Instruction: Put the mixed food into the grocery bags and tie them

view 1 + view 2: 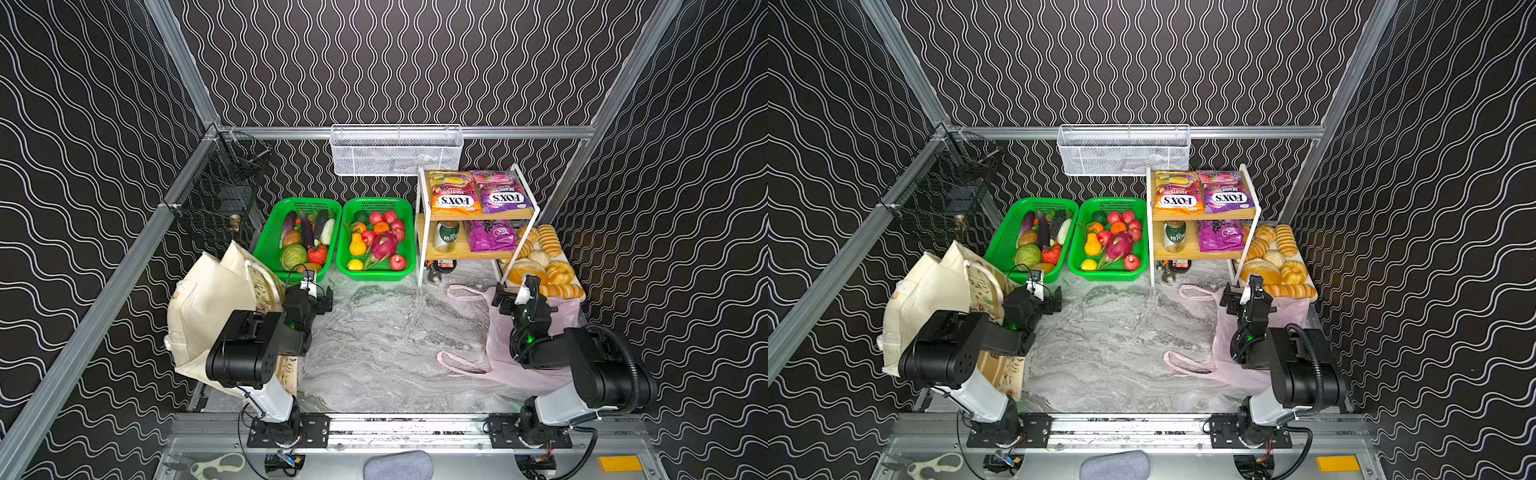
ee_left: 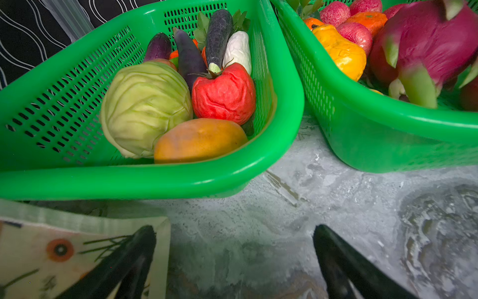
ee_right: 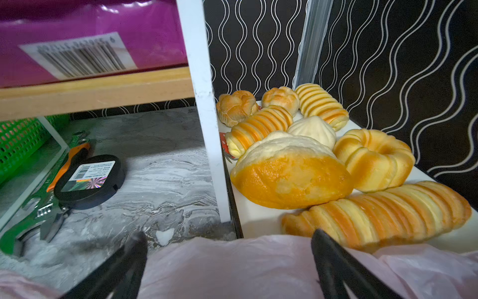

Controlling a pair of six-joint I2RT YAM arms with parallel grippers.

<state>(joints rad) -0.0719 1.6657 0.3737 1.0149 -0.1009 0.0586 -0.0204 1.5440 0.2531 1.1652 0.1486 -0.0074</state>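
Observation:
The pale-pink plastic bag lies flat at the right, and my open right gripper hovers over its far edge, holding nothing. The cream floral tote slumps at the left beside my open, empty left gripper; one corner of it lies under a finger. A green basket holds the dragon fruit, pear, lemon, apples and orange. On the rack sit the orange FOX'S packet, grape packet and green can.
A second green basket holds vegetables. Bread rolls fill a white tray right of the rack, and a purple FOX'S berries packet is on the rack's top shelf. A black disc and a green tool lie under the rack. A white mesh basket hangs behind.

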